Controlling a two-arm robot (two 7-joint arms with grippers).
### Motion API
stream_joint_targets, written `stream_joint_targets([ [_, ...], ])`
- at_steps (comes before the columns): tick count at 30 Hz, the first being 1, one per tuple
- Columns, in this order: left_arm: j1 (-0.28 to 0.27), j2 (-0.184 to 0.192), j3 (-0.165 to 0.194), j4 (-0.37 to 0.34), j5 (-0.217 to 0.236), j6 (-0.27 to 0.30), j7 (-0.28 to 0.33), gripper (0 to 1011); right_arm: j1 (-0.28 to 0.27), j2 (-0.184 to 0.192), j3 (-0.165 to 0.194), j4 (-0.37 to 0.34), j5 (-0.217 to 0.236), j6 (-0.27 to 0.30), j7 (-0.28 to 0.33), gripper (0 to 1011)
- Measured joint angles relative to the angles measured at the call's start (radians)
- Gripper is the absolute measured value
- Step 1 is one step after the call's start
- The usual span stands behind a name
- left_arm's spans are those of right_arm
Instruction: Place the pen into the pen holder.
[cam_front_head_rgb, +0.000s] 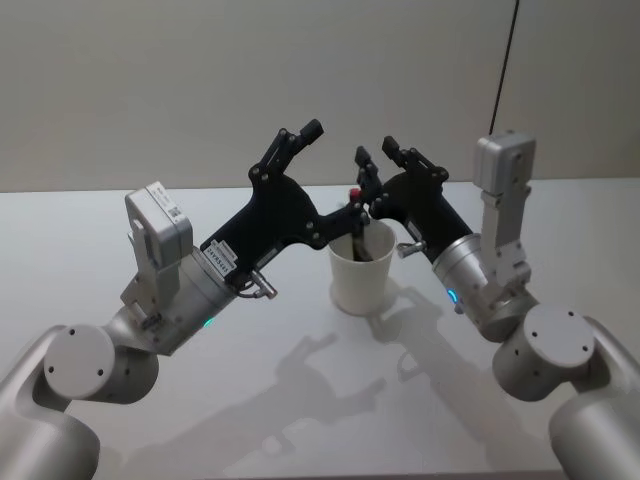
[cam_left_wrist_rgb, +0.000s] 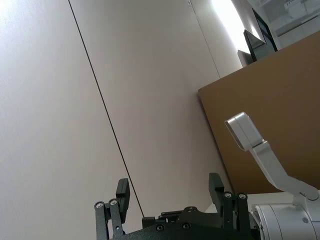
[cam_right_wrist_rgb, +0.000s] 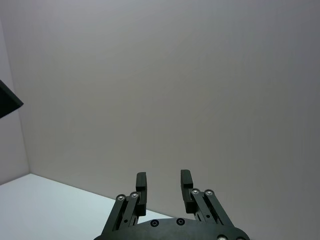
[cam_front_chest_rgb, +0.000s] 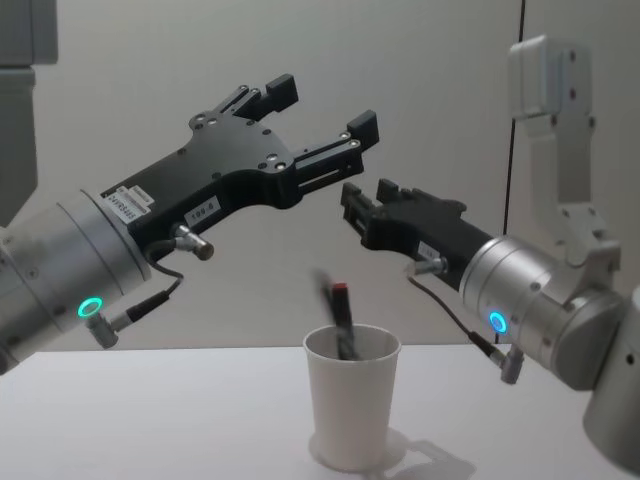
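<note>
1. The pen holder (cam_front_head_rgb: 362, 279), a plain white tapered paper cup with a rolled rim, stands upright on the white bench (cam_front_head_rgb: 150, 420), about midway between the 2 arms in the head view.

2. The pen (cam_front_chest_rgb: 341, 316) is inside the pen holder. It is dark with a red tip, it leans to one side, and its upper end sticks out above the rim.

3. In the chest view the pen looks blurred, so its finer details cannot be told.

4. The left gripper (cam_front_chest_rgb: 322, 108) is raised above the bench, above and to the left of the pen holder. It points up and toward the middle.

5. Its jaws are released. A wide gap shows between the 2 black fingers, and nothing is between them. The left wrist view shows the same gap against the pale wall.

6. The right gripper (cam_front_chest_rgb: 366, 203) is also raised, above and just to the right of the pen holder, and it points toward the left gripper.

7. Its jaws are parted too, with a narrower gap than on the left, and they grasp nothing. The right wrist view shows bare wall between the fingers (cam_right_wrist_rgb: 141, 181).

8. Neither gripper touches the pen or the pen holder. In the chest view both hang well above the rim.

9. In the head view the right gripper's tips appear close to the pen's red top, but the chest view shows them apart.

10. A thin dark line (cam_left_wrist_rgb: 102, 105) runs down the pale wall behind the bench.
</note>
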Motion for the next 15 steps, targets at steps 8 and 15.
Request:
stream_joint_targets([
  [8,0.000,0.000,0.000,0.000,0.000,0.000,0.000,1004,0.010,-0.006,-0.002,0.029,-0.010,-0.002,-0.001,619],
  [15,0.000,0.000,0.000,0.000,0.000,0.000,0.000,1004,0.015,-0.009,-0.003,0.044,-0.015,-0.003,-0.002,840],
])
